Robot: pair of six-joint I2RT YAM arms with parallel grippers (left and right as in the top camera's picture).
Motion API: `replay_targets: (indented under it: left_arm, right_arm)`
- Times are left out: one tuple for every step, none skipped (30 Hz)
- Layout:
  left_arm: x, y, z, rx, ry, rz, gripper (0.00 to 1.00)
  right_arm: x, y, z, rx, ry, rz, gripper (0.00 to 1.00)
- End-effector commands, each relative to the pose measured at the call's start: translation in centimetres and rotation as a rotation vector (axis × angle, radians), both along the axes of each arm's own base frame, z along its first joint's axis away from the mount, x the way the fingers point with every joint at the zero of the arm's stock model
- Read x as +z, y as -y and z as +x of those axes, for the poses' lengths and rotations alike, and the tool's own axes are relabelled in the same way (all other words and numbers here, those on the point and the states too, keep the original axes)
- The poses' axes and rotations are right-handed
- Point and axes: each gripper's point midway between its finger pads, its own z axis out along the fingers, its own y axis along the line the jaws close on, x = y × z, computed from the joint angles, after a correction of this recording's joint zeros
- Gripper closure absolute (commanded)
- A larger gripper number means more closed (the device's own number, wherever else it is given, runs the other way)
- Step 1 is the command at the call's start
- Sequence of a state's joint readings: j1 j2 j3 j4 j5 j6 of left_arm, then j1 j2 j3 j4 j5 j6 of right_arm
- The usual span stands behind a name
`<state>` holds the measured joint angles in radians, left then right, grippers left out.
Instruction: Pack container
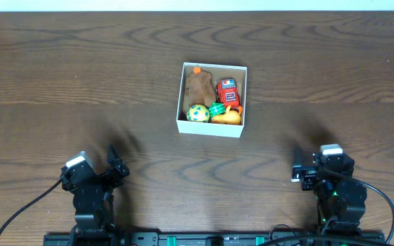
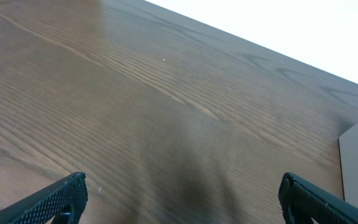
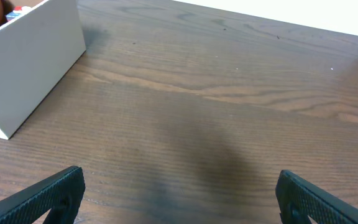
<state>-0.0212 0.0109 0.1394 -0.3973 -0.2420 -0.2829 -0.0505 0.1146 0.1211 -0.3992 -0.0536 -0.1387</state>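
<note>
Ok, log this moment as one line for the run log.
container: toys inside | left gripper: open, empty, away from container | right gripper: open, empty, away from container

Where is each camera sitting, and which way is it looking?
Overhead: above the dark wooden table, looking straight down on the small square white cardboard box of toys; both arms show at the near edge.
Left wrist: on the left arm, looking across the table; its open jaws show at the bottom corners.
Right wrist: on the right arm, facing the box's white wall at left; its open jaws show below.
Shared: overhead and right wrist both show the box.
</note>
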Motion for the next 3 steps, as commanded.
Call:
replay_targets:
  left_arm:
    - [-0.86,-0.11,-0.03,0.0,-0.02,0.016,0.02]
    - [-0.86,-0.12,-0.04,0.001,-0.02,0.015,0.02]
    - [-0.86,-0.11,-0.03,0.0,-0.02,0.016,0.02]
  right_arm:
    - [0.0,-0.45,-0.01,0.017,0.004,0.012,0.01]
    - [0.0,-0.45,-0.01,0.017,0.004,0.013,0.01]
    - [0.0,-0.45,-0.01,0.017,0.004,0.013,0.01]
